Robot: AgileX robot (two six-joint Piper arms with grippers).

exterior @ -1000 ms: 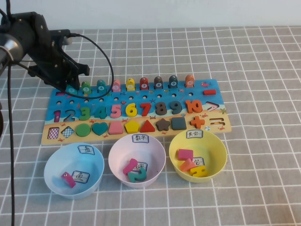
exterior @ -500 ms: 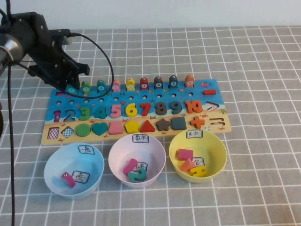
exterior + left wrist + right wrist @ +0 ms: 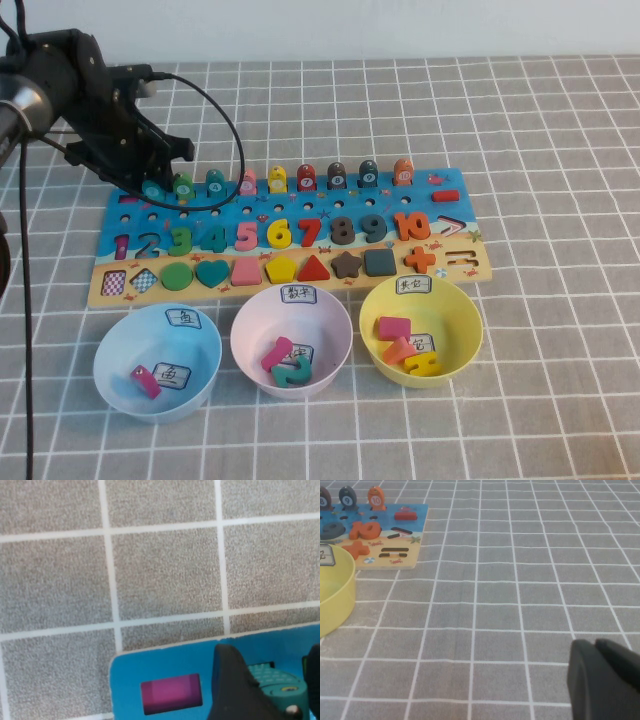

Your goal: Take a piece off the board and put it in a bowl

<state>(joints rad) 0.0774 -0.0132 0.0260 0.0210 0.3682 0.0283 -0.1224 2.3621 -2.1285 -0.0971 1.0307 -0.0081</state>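
Right, my left hand (image 3: pixel 155 186) is down at the board's (image 3: pixel 290 240) ten o'clock corner, fingers open around the teal fish piece (image 3: pixel 272 682); a thin pinch could let it slip or knock the green fish (image 3: pixel 183 184) beside it. Three bowls sit at six o'clock, the blue bowl (image 3: pixel 157 362) leftmost, and eight other fish stand along the row. My right hand (image 3: pixel 602 680) hovers over bare bench off to three o'clock; its grip I cannot tell.

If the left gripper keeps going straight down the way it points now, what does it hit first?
Most likely the teal fish piece, which sits between the left gripper's fingers at the board's far left corner; depth is uncertain. The right gripper is over bare cloth.
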